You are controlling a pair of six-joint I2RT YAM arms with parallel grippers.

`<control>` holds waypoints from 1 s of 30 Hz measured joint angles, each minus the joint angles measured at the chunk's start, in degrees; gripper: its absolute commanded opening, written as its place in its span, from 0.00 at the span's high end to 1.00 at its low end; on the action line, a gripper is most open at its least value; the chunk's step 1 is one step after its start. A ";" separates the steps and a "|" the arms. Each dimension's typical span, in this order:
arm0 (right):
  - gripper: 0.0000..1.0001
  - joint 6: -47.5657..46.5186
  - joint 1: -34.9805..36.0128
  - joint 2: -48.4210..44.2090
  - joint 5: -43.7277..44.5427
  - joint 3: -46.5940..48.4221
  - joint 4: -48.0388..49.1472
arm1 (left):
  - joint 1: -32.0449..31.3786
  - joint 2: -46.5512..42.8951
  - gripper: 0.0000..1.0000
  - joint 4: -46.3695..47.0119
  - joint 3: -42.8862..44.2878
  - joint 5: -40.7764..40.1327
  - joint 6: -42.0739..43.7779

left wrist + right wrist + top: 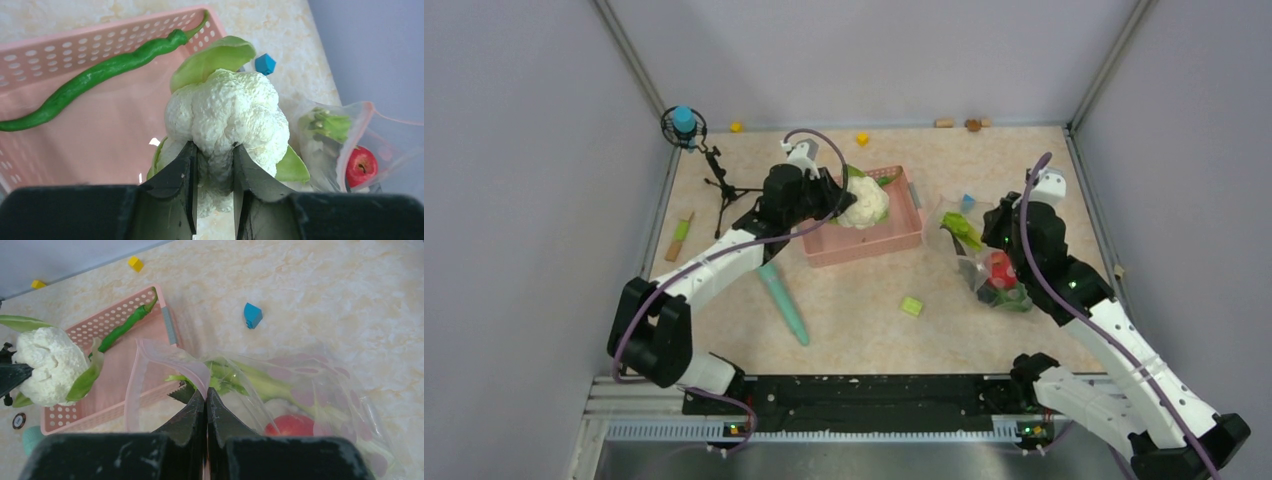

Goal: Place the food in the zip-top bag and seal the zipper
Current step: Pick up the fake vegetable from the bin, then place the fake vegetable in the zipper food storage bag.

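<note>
Left wrist view: left fingers [175, 175] clamped on the cauliflower [225, 110], held over the pink basket [75, 55]; green pepper [100, 72] lies inside that basket; right fingers [222, 422] pinched shut on the zipper [165, 352] lip of the zip-top bag [320, 390], which lies on the counter [325, 300] just right of the basket, mouth turned toward it; apple [292, 425] and leek [265, 382] already inside the bag; step in hand, my read: carry the cauliflower into the mouth; it looks wide for the opening, so raise the lip higher, go in low, let go only once past the zipper; leaves may snag.
</note>
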 measured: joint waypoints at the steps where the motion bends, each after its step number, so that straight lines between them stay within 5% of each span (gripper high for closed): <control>1: 1.00 0.00 0.00 0.00 -0.20 0.00 0.02 | 0.00 -1.64 1.00 0.44 -0.94 -0.04 0.35; 9: 1.00 -0.02 0.00 0.00 -2.14 0.00 0.22 | 0.00 -9.40 1.00 8.20 -9.90 5.73 1.79; 18: 1.00 0.33 -0.02 0.00 -5.31 0.00 0.42 | -1.16 -10.45 1.00 13.49 -8.66 14.78 2.32; 30: 1.00 6.93 0.00 1.20 -7.69 0.15 0.44 | -14.67 -8.50 1.00 21.40 -1.90 9.73 7.02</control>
